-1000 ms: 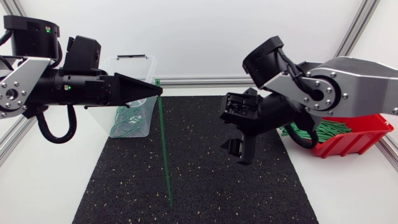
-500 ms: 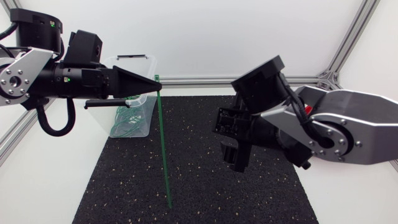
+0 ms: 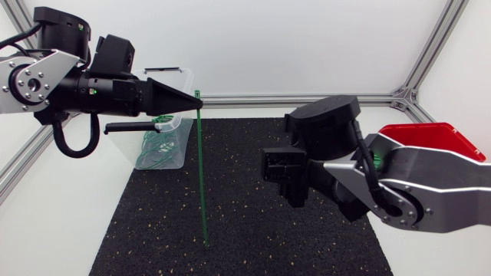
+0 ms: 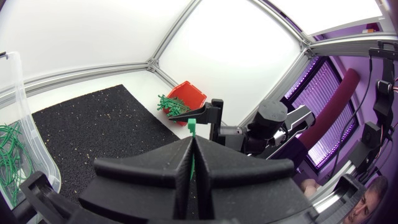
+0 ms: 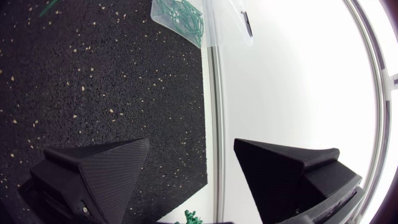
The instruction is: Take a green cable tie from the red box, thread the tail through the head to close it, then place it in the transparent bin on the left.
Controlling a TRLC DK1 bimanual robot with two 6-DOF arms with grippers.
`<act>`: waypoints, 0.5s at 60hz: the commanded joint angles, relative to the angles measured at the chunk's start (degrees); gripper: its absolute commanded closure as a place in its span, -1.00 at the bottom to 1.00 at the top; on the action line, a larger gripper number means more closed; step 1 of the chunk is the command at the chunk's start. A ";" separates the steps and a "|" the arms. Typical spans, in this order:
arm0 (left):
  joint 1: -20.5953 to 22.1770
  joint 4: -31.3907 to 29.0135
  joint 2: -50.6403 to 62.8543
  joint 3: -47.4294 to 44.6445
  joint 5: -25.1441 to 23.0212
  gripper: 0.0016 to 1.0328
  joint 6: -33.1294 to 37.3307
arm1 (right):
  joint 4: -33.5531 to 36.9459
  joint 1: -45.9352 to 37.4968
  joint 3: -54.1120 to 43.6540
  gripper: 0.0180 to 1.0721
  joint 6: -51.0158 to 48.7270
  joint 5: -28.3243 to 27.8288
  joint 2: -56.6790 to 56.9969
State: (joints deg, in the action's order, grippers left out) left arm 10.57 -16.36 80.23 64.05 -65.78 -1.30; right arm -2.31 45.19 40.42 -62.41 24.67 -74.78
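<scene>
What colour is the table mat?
The mat is black with pale speckles, best seen in the right wrist view.

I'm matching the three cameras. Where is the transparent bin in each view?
Head view: transparent bin at the mat's far left corner, behind the left claw.
Left wrist view: bin beside the left claw, green ties inside.
Right wrist view: bin far ahead of the open right claw, at the mat's edge.
Shared landmark: the black speckled mat.

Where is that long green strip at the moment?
In the head view the green cable tie hangs from the shut left pincer, beside the transparent bin, its tail reaching down toward the black mat.
</scene>
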 commanded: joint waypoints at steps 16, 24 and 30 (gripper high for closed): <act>1.03 -6.49 6.79 6.79 -0.84 0.94 7.10 | -19.75 2.36 -8.78 -0.91 -18.62 0.82 -2.56; 1.47 -11.50 10.21 11.27 -0.84 0.94 10.62 | -25.12 3.77 -11.33 -0.91 -21.96 -0.94 -3.26; 1.91 -13.26 12.06 13.56 -0.84 0.94 11.85 | -28.28 4.64 -11.95 -0.91 -24.34 -0.94 -3.79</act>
State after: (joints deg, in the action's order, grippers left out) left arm 11.97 -28.27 90.17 74.59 -65.78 8.08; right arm -27.90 48.88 29.98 -82.89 23.83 -77.43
